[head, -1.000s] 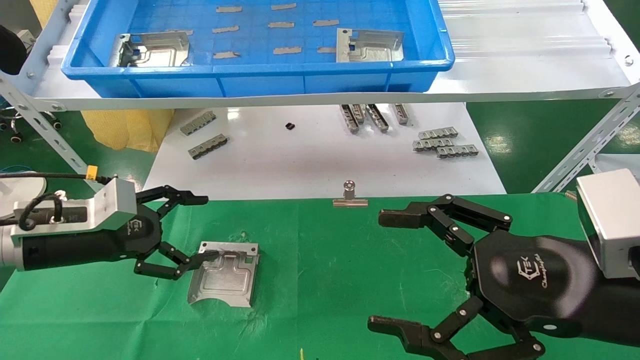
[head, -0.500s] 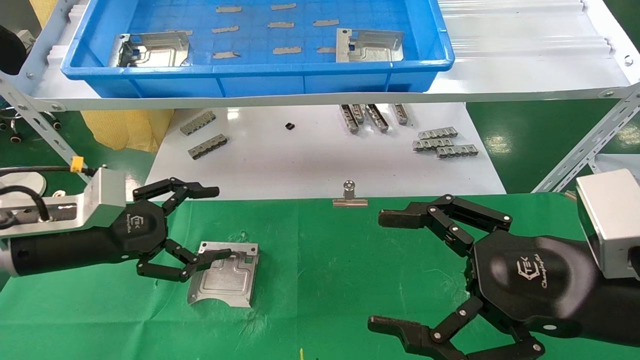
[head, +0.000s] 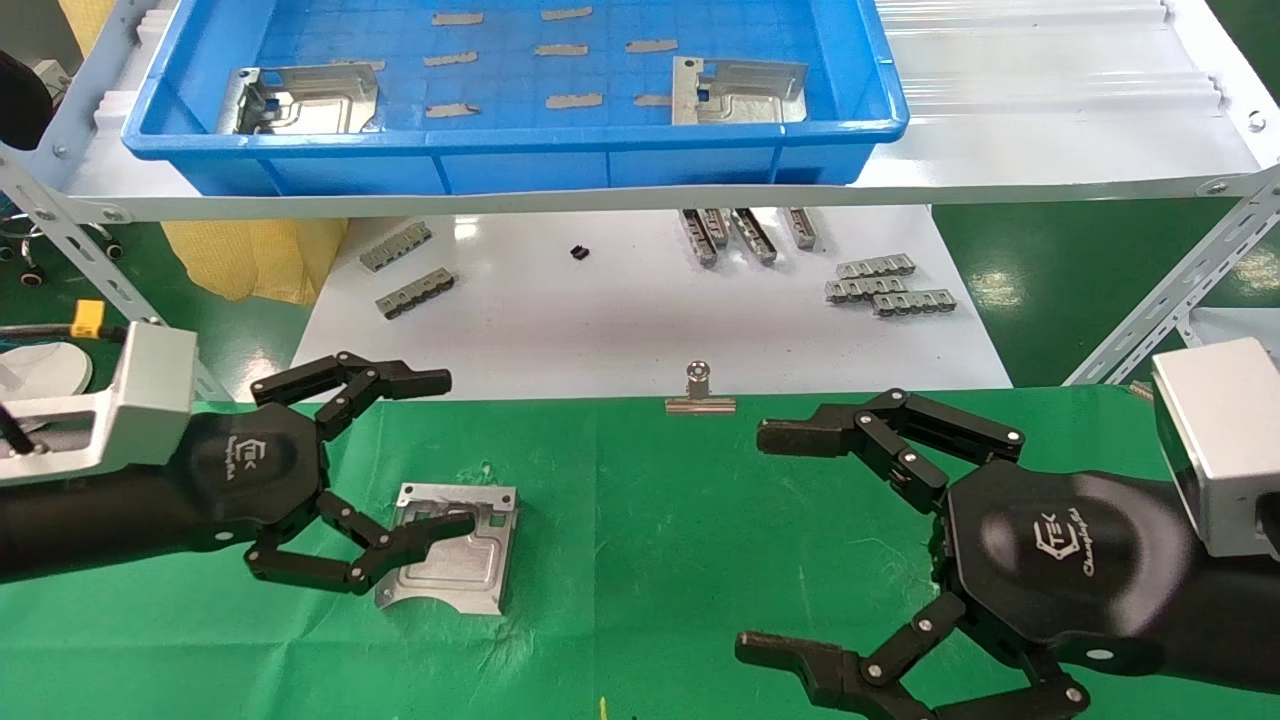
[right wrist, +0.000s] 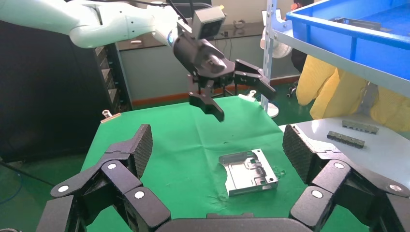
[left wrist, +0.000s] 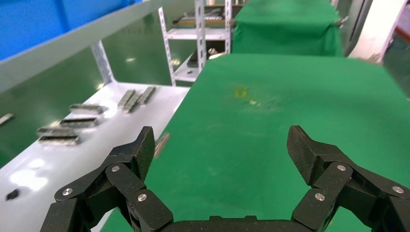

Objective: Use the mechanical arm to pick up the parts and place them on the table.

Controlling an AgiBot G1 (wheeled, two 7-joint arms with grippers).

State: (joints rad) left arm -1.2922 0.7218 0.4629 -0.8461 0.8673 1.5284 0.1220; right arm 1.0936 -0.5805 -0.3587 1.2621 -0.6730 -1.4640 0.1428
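Note:
One silver-grey stamped plate (head: 455, 570) lies flat on the green cloth table (head: 650, 520); it also shows in the right wrist view (right wrist: 249, 171). My left gripper (head: 455, 450) is open and empty, raised above the plate's left edge, with its lower finger overlapping the plate in the head view. Its wrist view shows only green cloth between the open fingers (left wrist: 222, 145). The right wrist view shows it (right wrist: 241, 101) well above the cloth. Two more plates (head: 305, 100) (head: 740, 92) lie in the blue tray (head: 520, 135). My right gripper (head: 760, 545) is open and empty at the right.
The blue tray sits on a white shelf above a white tabletop (head: 620, 320) with several grey toothed strips (head: 885, 285). A silver binder clip (head: 700, 395) holds the cloth's far edge. Slanted metal shelf struts (head: 1170, 300) stand at both sides.
My left gripper has risen higher above the plate, staying open and empty. The plate has not moved. The right arm has not moved.

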